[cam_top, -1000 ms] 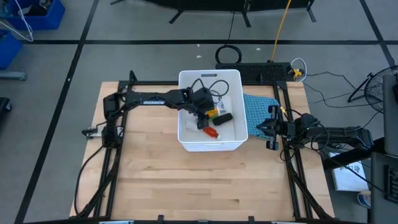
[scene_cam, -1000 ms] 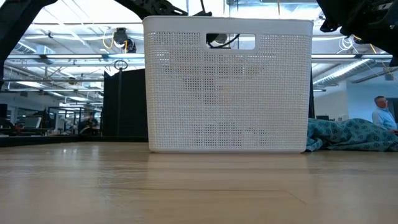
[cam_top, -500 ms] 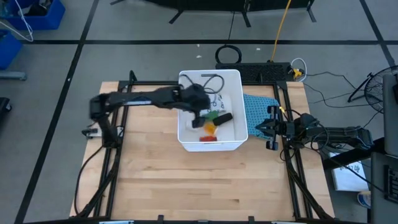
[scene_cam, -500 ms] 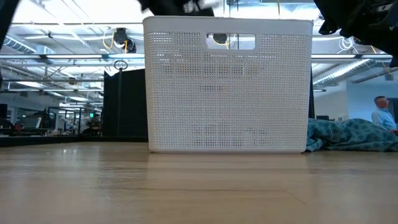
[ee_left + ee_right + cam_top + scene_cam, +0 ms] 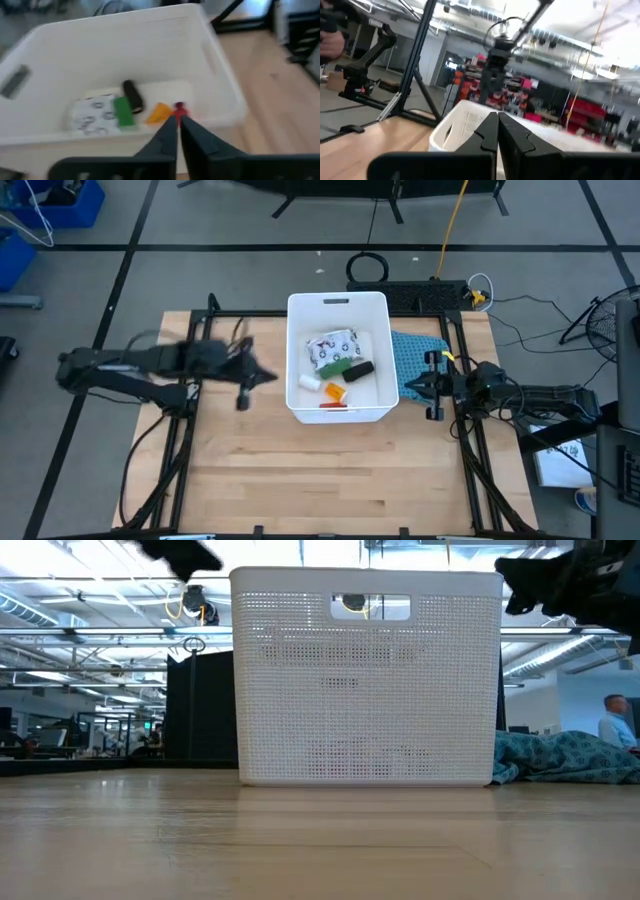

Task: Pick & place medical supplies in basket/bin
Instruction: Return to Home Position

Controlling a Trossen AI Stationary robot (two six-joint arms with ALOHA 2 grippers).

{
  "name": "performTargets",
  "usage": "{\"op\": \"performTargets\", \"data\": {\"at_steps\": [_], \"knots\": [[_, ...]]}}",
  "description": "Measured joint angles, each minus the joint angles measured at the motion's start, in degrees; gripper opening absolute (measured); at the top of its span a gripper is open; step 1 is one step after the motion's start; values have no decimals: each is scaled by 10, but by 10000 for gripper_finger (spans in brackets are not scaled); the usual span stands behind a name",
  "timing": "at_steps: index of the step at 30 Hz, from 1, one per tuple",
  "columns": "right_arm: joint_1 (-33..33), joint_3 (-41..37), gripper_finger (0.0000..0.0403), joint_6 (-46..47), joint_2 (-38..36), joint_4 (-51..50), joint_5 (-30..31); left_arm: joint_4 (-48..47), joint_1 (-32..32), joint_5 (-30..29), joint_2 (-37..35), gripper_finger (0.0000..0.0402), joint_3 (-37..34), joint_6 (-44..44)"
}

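The white basket (image 5: pixel 338 414) stands mid-table. On its floor lie a white printed packet (image 5: pixel 335 347), a green bar (image 5: pixel 338 366), a black oblong (image 5: pixel 361 369), a small white roll (image 5: pixel 308 382), an orange vial (image 5: pixel 336 392) and a red tube (image 5: pixel 334 405). My left gripper (image 5: pixel 268 376) hangs shut in the air just left of the basket, pointing at it; its wrist view looks down into the basket (image 5: pixel 220 75). My right gripper (image 5: pixel 408 387) waits shut at the basket's right side, nothing between its fingers (image 5: pixel 490 131).
A blue-green mesh cloth (image 5: pixel 416 356) lies against the basket's right wall, also seen in the low view (image 5: pixel 565 758). Bare wood stretches in front of the basket toward the near edge (image 5: pixel 330 470). Black frame rails (image 5: pixel 470 450) run along both table sides.
My left gripper has risen out of the basket and swung back fast toward the table's left edge, ending outside the left wall. The supplies that it covered now lie in plain view on the basket floor. The orange vial lies nearer the basket's front than before.
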Motion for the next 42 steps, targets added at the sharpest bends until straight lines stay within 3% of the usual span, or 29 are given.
{"op": "performTargets", "data": {"at_steps": [6,10,12,14,17,20,25,42], "knots": [[-12,7,0,95,0,-9,-1,230,-84,-34,-201,4,-271,15],[-11,8,0,143,0,-27,-4,299,-110,-36,-320,3,-386,47],[-11,8,0,155,0,-52,-4,336,-111,-53,-365,3,-415,10],[-11,8,0,164,0,-79,-4,339,-110,-47,-397,2,-421,-8],[-11,8,0,184,-1,-93,-3,278,-121,-23,-435,2,-429,43],[-11,3,0,188,-3,-89,-1,265,-129,-64,-481,2,-441,69],[-11,-8,0,181,-5,-84,46,279,-129,-62,-543,1,-500,72],[-11,-8,0,184,-1,-93,24,263,-121,-77,-534,3,-511,22]]}}
